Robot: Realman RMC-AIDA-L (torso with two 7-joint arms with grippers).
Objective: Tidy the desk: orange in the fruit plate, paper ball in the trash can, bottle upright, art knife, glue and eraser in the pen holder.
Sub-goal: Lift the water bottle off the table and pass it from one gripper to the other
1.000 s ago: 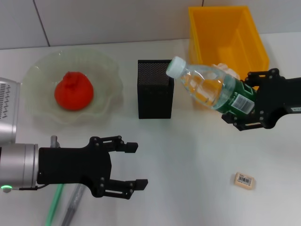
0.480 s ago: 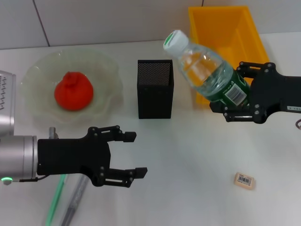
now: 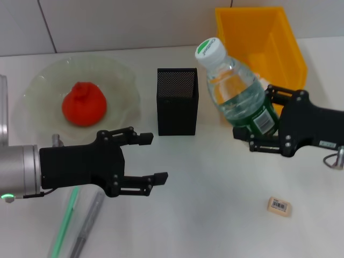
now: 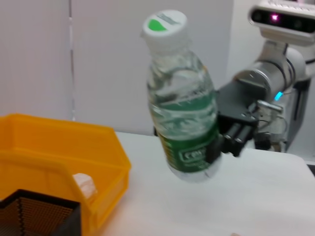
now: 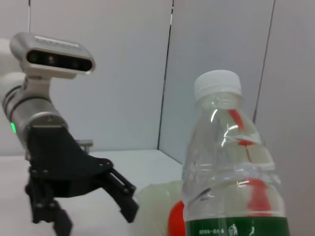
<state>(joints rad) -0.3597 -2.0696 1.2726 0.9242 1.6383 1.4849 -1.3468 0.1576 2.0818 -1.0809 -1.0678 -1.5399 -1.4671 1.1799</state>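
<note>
Now the right hand [image 3: 257, 128] grips the water bottle [image 3: 236, 91] almost upright above the counter [image 3: 215, 188]; the left hand [image 3: 144, 167] hangs open, holding nothing.

Item 1: desk [image 3: 215, 215]. We record a white, matte, flat top that fills the near and middle ground in the head view. It runs from the left edge to the right edge. Soft grey shadows lie on it.

Item 2: wall [image 3: 134, 21]. We record pale grey panels standing along the far edge of the desk, meeting it in a straight line.

Item 3: seam [image 3: 47, 27]. We note a thin dark joint between wall panels at the far left, slanting in the head view. Both wrist views show similar dark joints running upright on the wall.
</note>
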